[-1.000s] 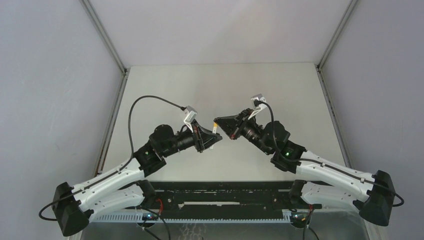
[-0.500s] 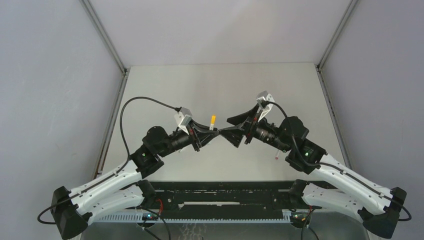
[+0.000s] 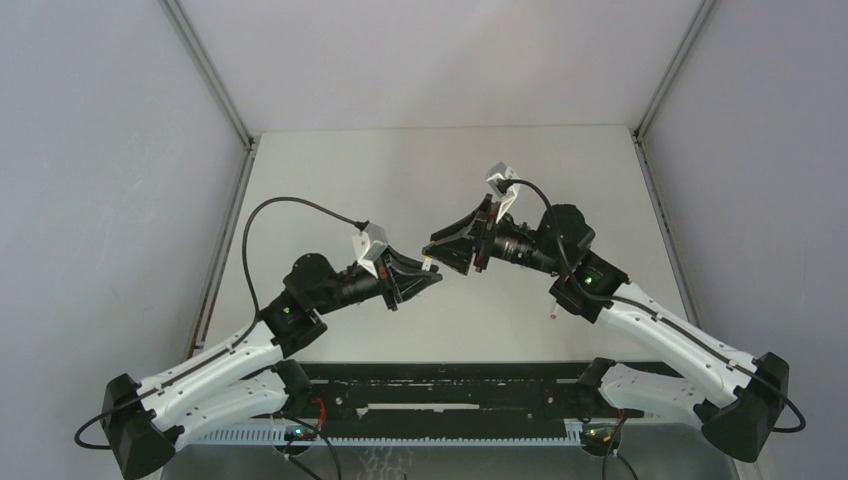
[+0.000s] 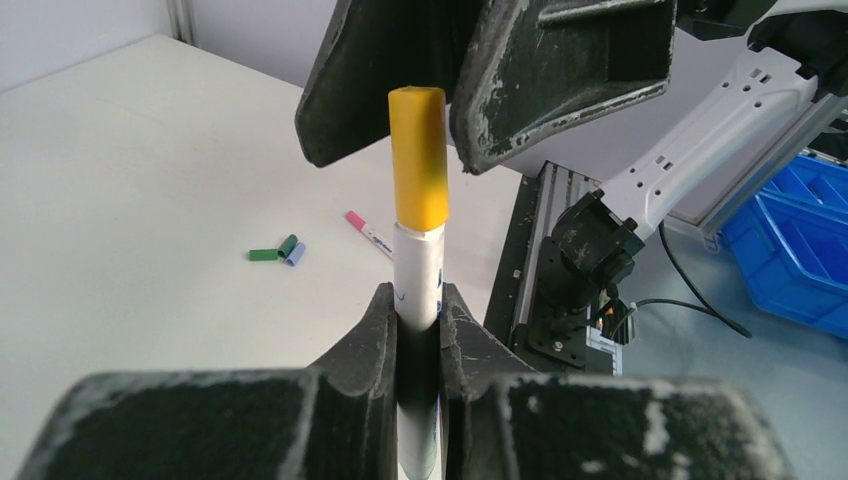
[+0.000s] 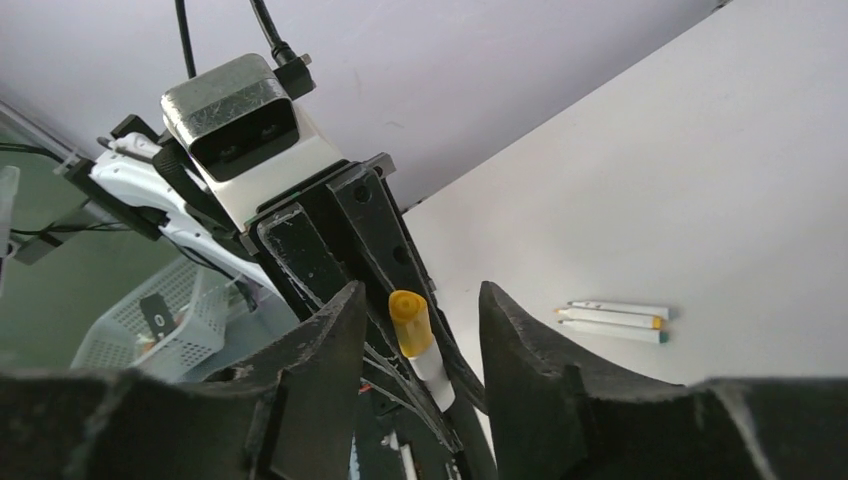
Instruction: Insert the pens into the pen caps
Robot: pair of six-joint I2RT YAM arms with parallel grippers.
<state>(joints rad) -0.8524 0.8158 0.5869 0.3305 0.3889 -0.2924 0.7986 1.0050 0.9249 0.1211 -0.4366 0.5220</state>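
My left gripper (image 4: 417, 300) is shut on a white pen (image 4: 418, 270). A yellow-orange pen cap (image 4: 418, 160) sits on the pen's free end. My right gripper (image 5: 420, 300) is open, one finger on each side of that yellow cap (image 5: 411, 322) with a gap on both sides. From above, the left gripper (image 3: 418, 280) and the right gripper (image 3: 440, 250) meet tip to tip over the middle of the table. A green cap (image 4: 264, 255) and a blue cap (image 4: 295, 254) lie together on the table. A pink-tipped pen (image 4: 368, 232) lies near them.
Other white pens (image 5: 615, 317) lie side by side on the table. The black rail (image 3: 450, 385) with the arm bases runs along the near edge. Blue bins (image 4: 790, 230) and a white basket (image 5: 160, 330) stand off the table.
The right gripper let go of the yellow cap, opened wide and pulled back. It has since closed partway and come back around the cap. The left gripper kept the pen.
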